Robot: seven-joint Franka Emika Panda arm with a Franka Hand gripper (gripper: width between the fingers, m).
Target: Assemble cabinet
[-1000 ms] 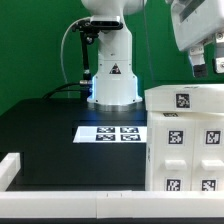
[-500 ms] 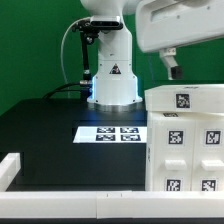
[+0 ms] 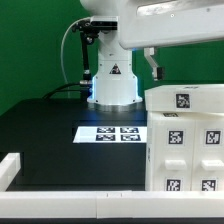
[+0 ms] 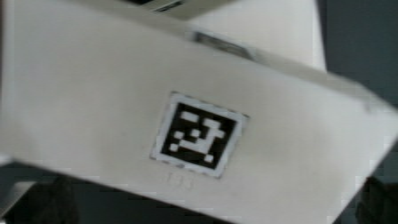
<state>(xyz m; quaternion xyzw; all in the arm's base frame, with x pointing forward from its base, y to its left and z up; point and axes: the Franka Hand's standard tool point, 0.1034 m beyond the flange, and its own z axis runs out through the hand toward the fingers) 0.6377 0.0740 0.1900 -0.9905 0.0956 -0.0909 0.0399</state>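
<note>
The black counter (image 3: 45, 135) fills most of the exterior view, in front of a green wall. At its far edge stands the robot base (image 3: 112, 75), white and glossy, with a small warning triangle on its front and a black cable looping at its side.

The arm's upper part (image 3: 175, 25) reaches across the top of the exterior view as a big white body. Under it a dark finger of the gripper (image 3: 155, 66) hangs down, above the far corner of the cabinet and not touching it. Only this one dark piece is clearly seen, so I cannot tell whether the gripper is spread or pressed together, and nothing is visible between its fingers.

The cabinet (image 3: 185, 140) stands on the counter at the exterior view's right, near the front. It is a white box with black-and-white square tags on its front and one tag on its top face. In the wrist view a white tilted face with one square tag (image 4: 201, 133) fills nearly the whole picture; it is blurred, and dark areas show at the corners.

A white rail (image 3: 60, 205) runs along the front edge of the counter and turns up at the exterior view's left.

The marker board (image 3: 111, 133) lies flat on the counter between the robot base and the cabinet, with its square tags facing up.
</note>
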